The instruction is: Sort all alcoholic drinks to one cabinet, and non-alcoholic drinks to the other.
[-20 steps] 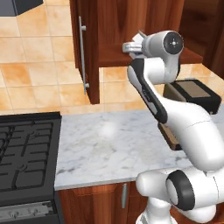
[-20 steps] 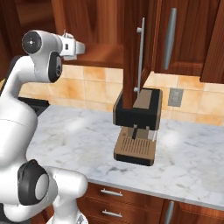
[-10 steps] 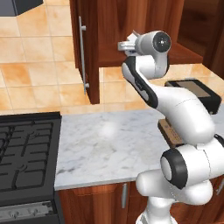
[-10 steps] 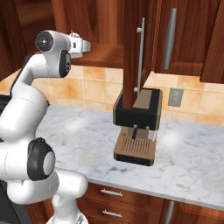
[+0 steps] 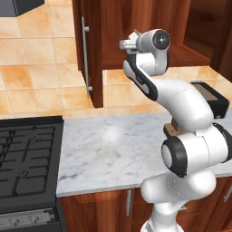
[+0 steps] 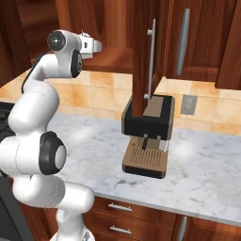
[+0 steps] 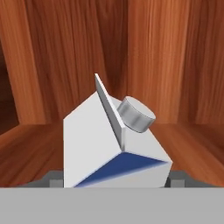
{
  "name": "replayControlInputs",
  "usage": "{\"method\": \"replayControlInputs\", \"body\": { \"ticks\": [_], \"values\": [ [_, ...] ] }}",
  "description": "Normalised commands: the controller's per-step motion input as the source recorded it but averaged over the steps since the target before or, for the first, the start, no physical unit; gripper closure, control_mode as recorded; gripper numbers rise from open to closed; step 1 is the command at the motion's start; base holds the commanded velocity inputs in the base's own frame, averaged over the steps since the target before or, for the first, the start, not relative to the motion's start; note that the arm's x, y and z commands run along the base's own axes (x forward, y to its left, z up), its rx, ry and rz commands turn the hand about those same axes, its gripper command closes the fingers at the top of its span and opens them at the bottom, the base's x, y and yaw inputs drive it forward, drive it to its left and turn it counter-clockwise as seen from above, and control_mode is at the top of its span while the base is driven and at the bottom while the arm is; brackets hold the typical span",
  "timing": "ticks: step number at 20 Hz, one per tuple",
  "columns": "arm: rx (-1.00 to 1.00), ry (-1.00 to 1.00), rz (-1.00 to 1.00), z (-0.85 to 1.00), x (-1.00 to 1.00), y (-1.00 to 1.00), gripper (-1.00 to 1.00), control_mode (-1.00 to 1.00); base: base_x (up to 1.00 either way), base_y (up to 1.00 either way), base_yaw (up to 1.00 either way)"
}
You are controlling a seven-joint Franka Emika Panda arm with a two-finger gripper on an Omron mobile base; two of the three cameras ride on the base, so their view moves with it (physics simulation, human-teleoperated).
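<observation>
Evenly lit, rendered look, sharp throughout with no blur or edge distortion. Soft pale sheen on the marble counter (image 5: 113,136); faint shadow under the coffee machine (image 6: 147,136). Cabinet interior (image 7: 131,52) warm, dimmer toward the corners.

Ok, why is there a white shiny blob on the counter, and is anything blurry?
Left base view: the pale blob on the marble counter is glare from a light. Right base view: soft bright patches on the same counter, and the coffee machine is sharp. Hand view: the milk carton looks huge because it is very close.
</observation>
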Motion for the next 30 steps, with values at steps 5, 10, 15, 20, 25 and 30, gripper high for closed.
{"method": "replayControlInputs", "body": {
  "ticks": [5,10,15,20,25,30],
  "values": [
    [0.00,-0.02,-0.03,0.00,0.00,-0.01,-1.00,-1.00,0.00,0.00,0.00],
    [0.00,-0.09,-0.03,0.00,-0.40,0.00,-1.00,-1.00,0.00,0.00,0.00],
    [0.00,-0.03,0.00,0.00,-0.74,0.00,-1.00,-1.00,0.00,0.00,0.00],
    [0.00,0.01,0.00,-0.23,-1.00,-0.12,-1.00,-1.00,0.00,0.00,0.00],
    [0.00,0.13,0.00,-0.63,-1.00,-0.36,-1.00,-1.00,0.00,0.00,0.00],
    [-0.04,0.38,0.00,-0.97,-0.97,-0.11,-1.00,-1.00,0.00,0.00,0.00]
  ]
}}
